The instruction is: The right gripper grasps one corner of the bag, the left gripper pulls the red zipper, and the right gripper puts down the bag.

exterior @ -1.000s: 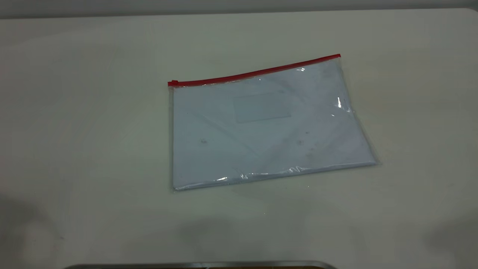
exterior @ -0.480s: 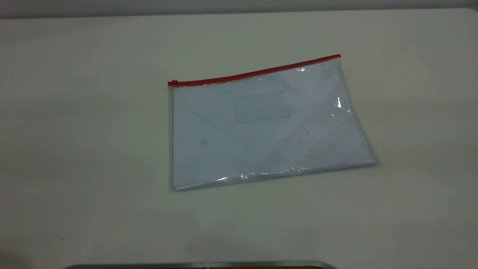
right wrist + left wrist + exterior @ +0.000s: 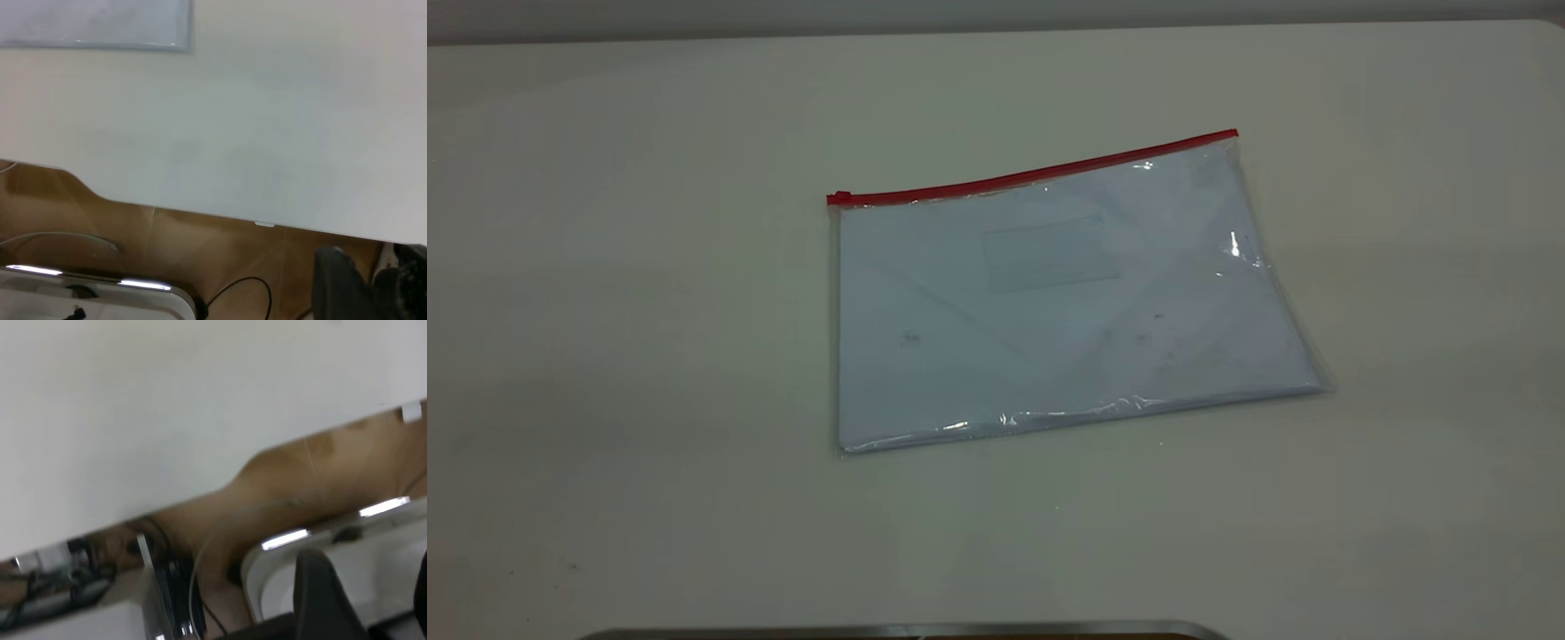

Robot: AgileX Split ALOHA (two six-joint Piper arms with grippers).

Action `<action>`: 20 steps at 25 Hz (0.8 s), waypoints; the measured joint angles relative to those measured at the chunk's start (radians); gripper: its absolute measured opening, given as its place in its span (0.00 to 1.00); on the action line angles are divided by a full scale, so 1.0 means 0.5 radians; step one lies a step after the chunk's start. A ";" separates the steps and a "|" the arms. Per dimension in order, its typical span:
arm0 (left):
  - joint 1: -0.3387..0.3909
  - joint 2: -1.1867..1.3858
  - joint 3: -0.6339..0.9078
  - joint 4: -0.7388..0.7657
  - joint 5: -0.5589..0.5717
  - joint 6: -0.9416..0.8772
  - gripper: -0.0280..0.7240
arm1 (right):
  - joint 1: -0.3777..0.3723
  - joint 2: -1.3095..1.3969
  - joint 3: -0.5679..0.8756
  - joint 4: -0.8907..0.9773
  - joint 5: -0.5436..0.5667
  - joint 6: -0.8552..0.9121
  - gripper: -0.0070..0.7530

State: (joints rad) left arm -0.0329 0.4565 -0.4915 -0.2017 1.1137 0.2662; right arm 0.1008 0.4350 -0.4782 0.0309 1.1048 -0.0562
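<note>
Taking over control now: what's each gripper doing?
Left gripper: off the table, holding nothing; part open.
Right gripper: same, clear of the bag.

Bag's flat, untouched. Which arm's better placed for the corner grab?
Right, likely. The right gripper has a corner of the bag in its wrist view; the left gripper sees none of the bag.

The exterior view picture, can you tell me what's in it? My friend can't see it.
A big clear plastic bag lies flat on a pale table, with a whitish sheet inside. A thin red zipper runs along its far long edge, the slider tab at the left end. No gripper shows in this view, and nothing touches the bag.
</note>
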 joint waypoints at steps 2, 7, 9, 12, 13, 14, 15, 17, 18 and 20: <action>0.000 -0.091 0.000 0.000 0.004 0.000 0.58 | 0.000 0.000 0.000 -0.002 0.000 0.002 0.34; 0.000 -0.329 0.000 0.000 0.018 0.000 0.58 | 0.000 0.000 0.000 -0.002 0.000 0.006 0.34; 0.000 -0.410 0.000 0.000 0.025 0.000 0.58 | 0.000 0.000 0.000 -0.002 0.000 0.006 0.34; 0.000 -0.524 0.000 0.000 0.039 0.000 0.58 | -0.003 -0.020 0.000 -0.002 0.000 0.006 0.34; 0.000 -0.561 0.000 0.000 0.041 0.000 0.58 | -0.017 -0.051 0.002 -0.002 0.000 0.006 0.34; 0.000 -0.606 0.000 0.000 0.046 0.000 0.58 | -0.056 -0.088 0.004 0.004 0.000 0.006 0.34; 0.000 -0.659 0.000 0.000 0.049 0.000 0.58 | -0.109 -0.141 0.005 0.004 0.000 0.006 0.34; 0.000 -0.769 0.000 0.000 0.051 0.000 0.58 | -0.204 -0.271 0.007 0.004 0.002 0.006 0.34; 0.000 -0.833 0.000 0.000 0.053 0.000 0.58 | -0.237 -0.334 0.007 0.004 0.004 0.006 0.34; 0.000 -0.928 0.000 0.000 0.066 0.000 0.58 | -0.257 -0.500 0.007 0.004 0.011 0.006 0.34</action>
State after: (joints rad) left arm -0.0329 -0.0074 -0.4915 -0.2017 1.1465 0.2662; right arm -0.0275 0.1848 -0.4749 0.0331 1.1101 -0.0533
